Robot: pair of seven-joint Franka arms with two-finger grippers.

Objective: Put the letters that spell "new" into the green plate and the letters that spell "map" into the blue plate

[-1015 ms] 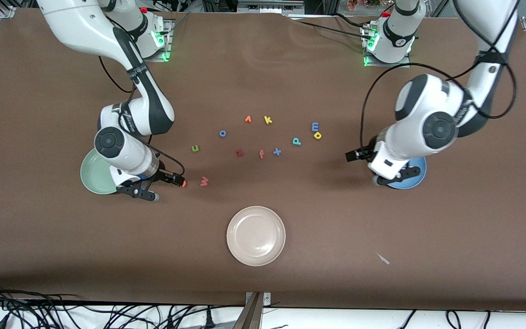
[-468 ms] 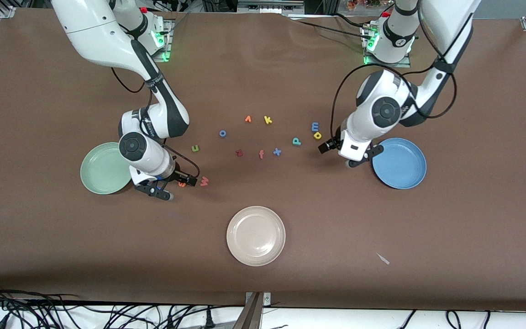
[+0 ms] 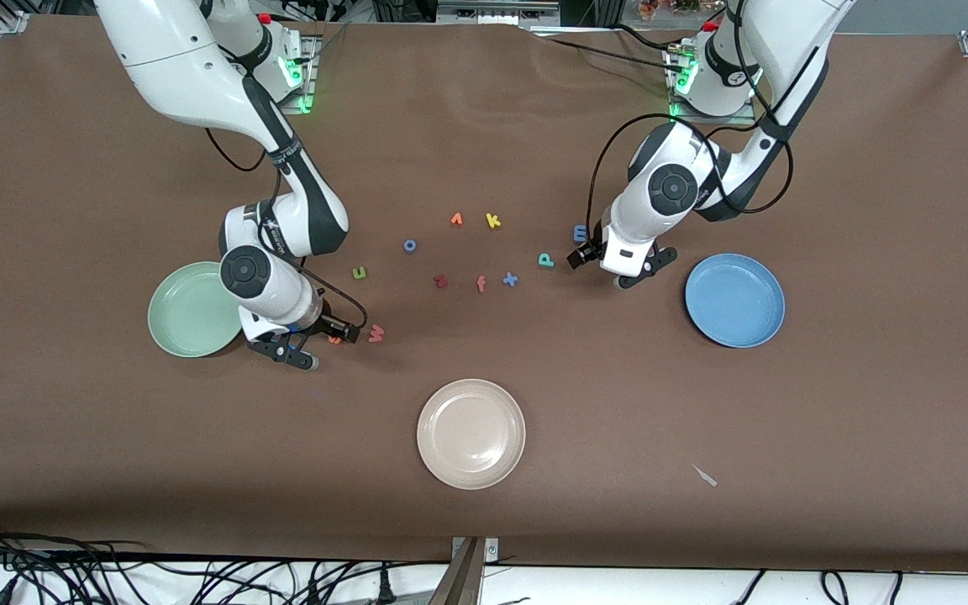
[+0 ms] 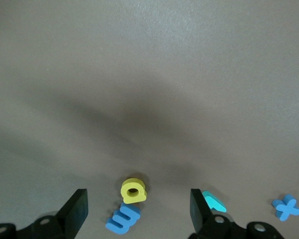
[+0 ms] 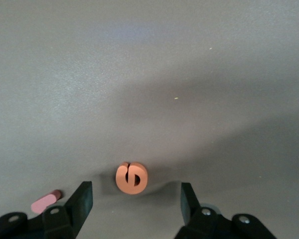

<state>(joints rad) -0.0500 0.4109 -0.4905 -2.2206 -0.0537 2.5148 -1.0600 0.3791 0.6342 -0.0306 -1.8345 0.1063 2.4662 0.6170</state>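
Note:
My right gripper (image 5: 134, 201) is open, low over the table, with the orange "e" (image 5: 131, 178) just off its fingertips. The red "w" (image 3: 376, 334) lies beside it and the olive "n" (image 3: 360, 272) farther from the front camera. The green plate (image 3: 184, 313) sits beside the right arm's wrist. My left gripper (image 4: 137, 211) is open and straddles the yellow "a" (image 4: 133, 191) and the light blue "m" (image 4: 123, 219), which touch each other. The teal "p" (image 4: 214, 201) lies just outside one finger. The blue plate (image 3: 734, 300) sits toward the left arm's end.
A cream plate (image 3: 471, 434) sits nearest the front camera. Mid-table lie spare letters: a blue "o" (image 3: 409, 245), yellow "k" (image 3: 493, 221), an orange piece (image 3: 456, 219), dark red "z" (image 3: 440, 281), salmon "f" (image 3: 481, 284) and blue "x" (image 3: 510, 279). A white scrap (image 3: 705, 476) lies apart.
The left arm swung from over the blue plate to the "m" and "a". The right arm moved off the green plate to the "e", then held still.

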